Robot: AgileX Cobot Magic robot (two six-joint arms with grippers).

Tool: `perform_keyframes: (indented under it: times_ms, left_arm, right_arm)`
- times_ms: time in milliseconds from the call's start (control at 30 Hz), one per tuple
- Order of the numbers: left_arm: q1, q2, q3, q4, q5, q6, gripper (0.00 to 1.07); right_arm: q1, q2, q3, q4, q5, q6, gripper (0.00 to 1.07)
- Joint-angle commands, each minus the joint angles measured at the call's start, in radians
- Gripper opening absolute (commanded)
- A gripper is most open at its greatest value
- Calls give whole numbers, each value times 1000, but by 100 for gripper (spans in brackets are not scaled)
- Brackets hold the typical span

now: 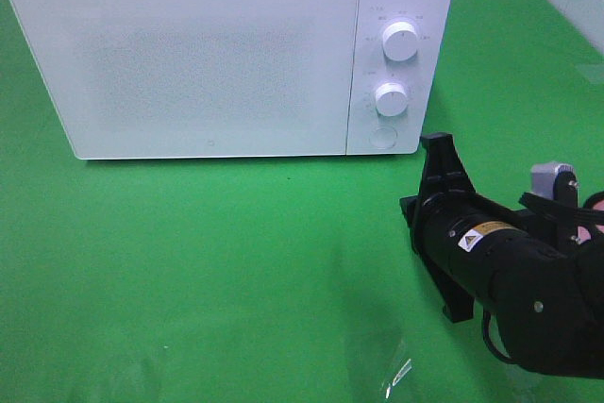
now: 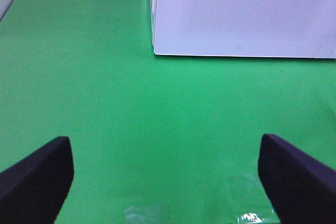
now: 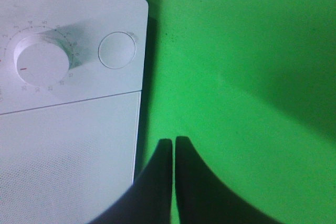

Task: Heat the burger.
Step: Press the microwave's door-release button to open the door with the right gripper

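The right tool (image 3: 174,142) is hanging pinched shut, empty, by the white microwave (image 1: 208,54); the left tool (image 2: 165,148) is gaping wide.

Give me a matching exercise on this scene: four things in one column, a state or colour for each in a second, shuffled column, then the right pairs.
Column one
1. microwave door
2. left hand
3. right hand
4. table cover

Column two
A. black, closed tight
B. green
C. white, shut
D. black, spread wide, nothing in it

Pairs: 1-C, 2-D, 3-A, 4-B
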Motion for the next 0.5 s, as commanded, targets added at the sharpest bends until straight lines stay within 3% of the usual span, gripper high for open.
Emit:
perform_keyframes:
  times_ms: [33,500]
  left_arm:
    - [0,-5,0,-7,5,-5,87]
    - [0,-5,0,-7,5,-5,87]
  right_arm:
    - [-65,9,-51,-111,12,24,0]
    - [-225,92,-169,-281,38,71,0]
